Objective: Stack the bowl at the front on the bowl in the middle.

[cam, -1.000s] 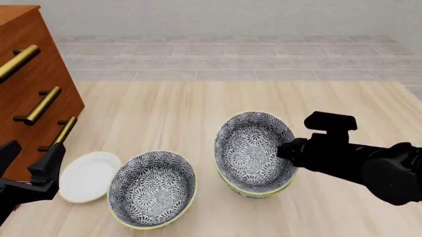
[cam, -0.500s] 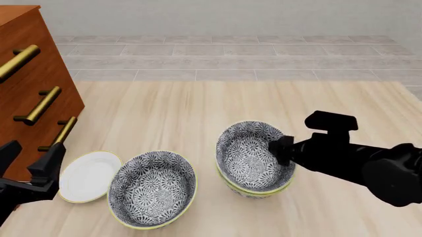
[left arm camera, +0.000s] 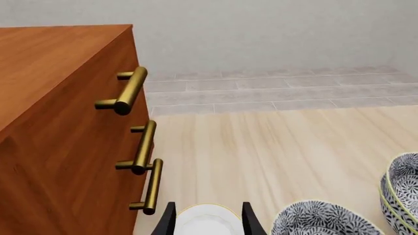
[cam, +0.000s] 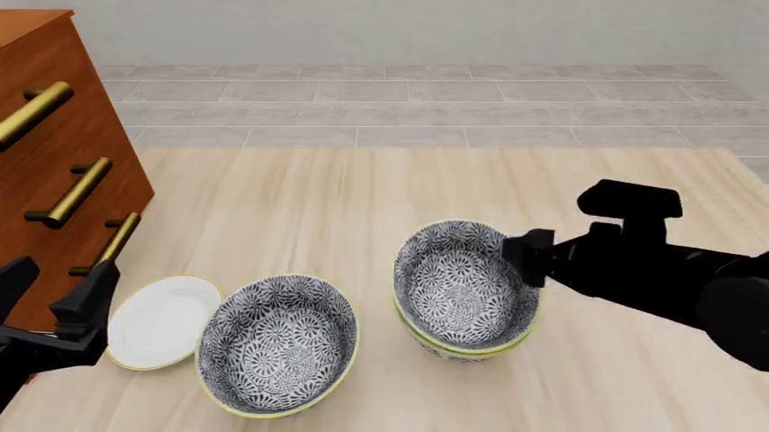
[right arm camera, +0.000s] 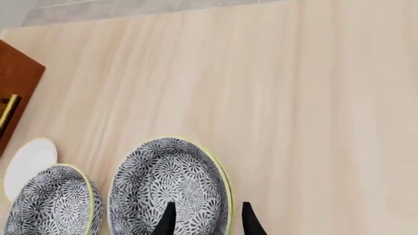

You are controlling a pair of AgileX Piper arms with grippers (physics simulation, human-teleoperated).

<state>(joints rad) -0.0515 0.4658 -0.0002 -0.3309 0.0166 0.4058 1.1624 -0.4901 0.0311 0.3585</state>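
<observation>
Right end effector (cam: 525,258) open; left end effector (cam: 75,301) open, low.

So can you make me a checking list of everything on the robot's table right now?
Surface: pale wooden table, flat.
Job's things: one bowl sits nested in another bowl, upright.
Clutter: a third patterned bowl next to a white plate; their edges overlap in the front view.
Grippers: right gripper open, fingers on either side of the stacked bowl's rim, not clamping it. Left gripper open, holding nothing, pointing over the plate.
Cables: nothing seen.
Surroundings: brown wooden drawer cabinet with brass handles at the left; tiled floor and a wall beyond the table.
</observation>
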